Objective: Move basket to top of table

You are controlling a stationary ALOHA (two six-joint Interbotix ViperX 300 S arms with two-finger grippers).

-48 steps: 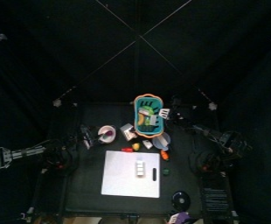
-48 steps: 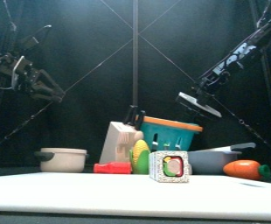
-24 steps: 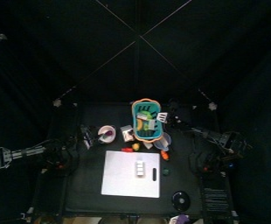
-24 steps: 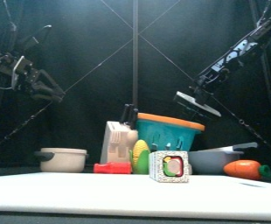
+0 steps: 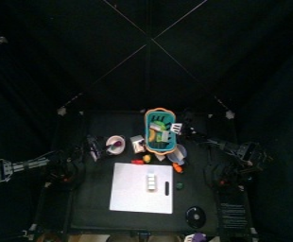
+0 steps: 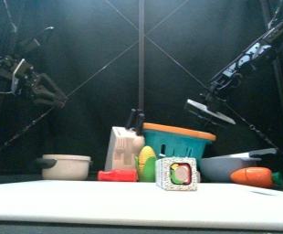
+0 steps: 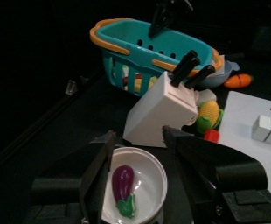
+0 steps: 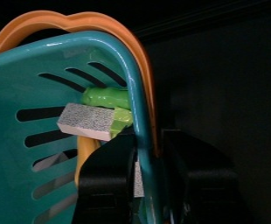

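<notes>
- Basket [image 6: 178, 154]: teal, orange-rimmed, with a green piece and a grey block inside. It stood in the middle of the table's far side, behind the knife block [image 6: 124, 148] and toy corn [image 6: 145, 164]. Across the last second it tipped up toward the right arm, then settled lower and nearer level, and in the top view it slid slightly toward the near edge.
- Right gripper [image 8: 149, 179]: jaws set either side of the basket's rim wall in the right wrist view, clamped on the rim, slightly narrower than a second earlier. In the front view the arm came down from upper right to the basket's right end.
- Left gripper [image 7: 138, 149]: jaws parted, nothing between them, hovering over the white dish [image 7: 135, 181] holding a toy eggplant [image 7: 124, 185]. The left arm stayed parked at the table's left side throughout.
- Other items, almost unchanged: pale bowl [image 6: 225, 167] and toy carrot [image 6: 253, 176] to the right of the basket, white pot [image 6: 66, 166] to the left, patterned carton [image 6: 176, 174] and red piece [image 6: 116, 175] in front, white sheet [image 5: 142, 187] nearer the camera.
- Assessment: the grip looked secure and the transfer had begun, a drag or low carry rather than a clear lift. The basket was already at the table's far side.
- Hazard noted: the knife block stood just beside the basket and could be nudged.
</notes>
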